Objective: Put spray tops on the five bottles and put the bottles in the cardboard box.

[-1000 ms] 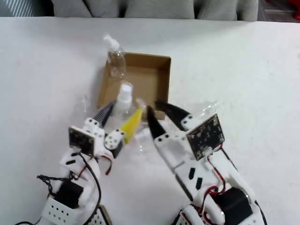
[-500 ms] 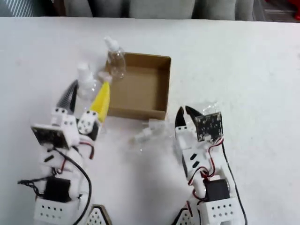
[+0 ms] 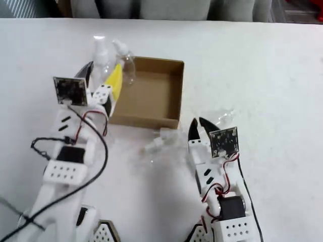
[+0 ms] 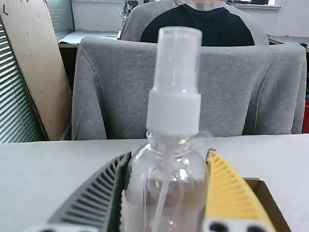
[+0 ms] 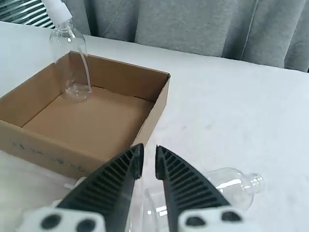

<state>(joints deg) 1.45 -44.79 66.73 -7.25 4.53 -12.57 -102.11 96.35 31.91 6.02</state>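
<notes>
High view first: shows the left gripper [image 3: 105,65] clenched around a bottle [image 3: 101,50] with its spray top [image 4: 175,82] already on, just outside the far corner of the cardboard box [image 3: 179,91] on that arm's side, very near another capped bottle [image 3: 125,68] standing inside that same corner. Cannot tell whether held clear of the table [image 3: 262,75] or resting on it. Seen from the left wrist: grey and yellow fingers [image 4: 227,193] pressed on the clear body below the shoulder, bottle upright between them. Biggest danger, by this reading: clipping the standing neighbour while swinging inward, with so little room between the two; would easily tip something so tall, light and narrow-footed. Could also snag the bottle's base on the box wall by coming in too low, shoving the light cardboard along the table or twisting the bottle in the grip. Might topple it too by letting go before reaching the box floor. Better to aim for the open middle of the floor, well away from the occupied corner. From the right wrist: right gripper [image 5: 147,152] all but closed, only a thin slit between the jaws, gripping nothing, poised near the box's nearer corner and just beside an uncapped bottle [image 5: 227,186] lying on its side (round, so liable to roll off at the slightest nudge). Also some faint clear pieces [image 3: 160,137] on the table just before the near wall; impossible to tell bottle from spray top there, yet easy to sweep aside with either arm.
</notes>
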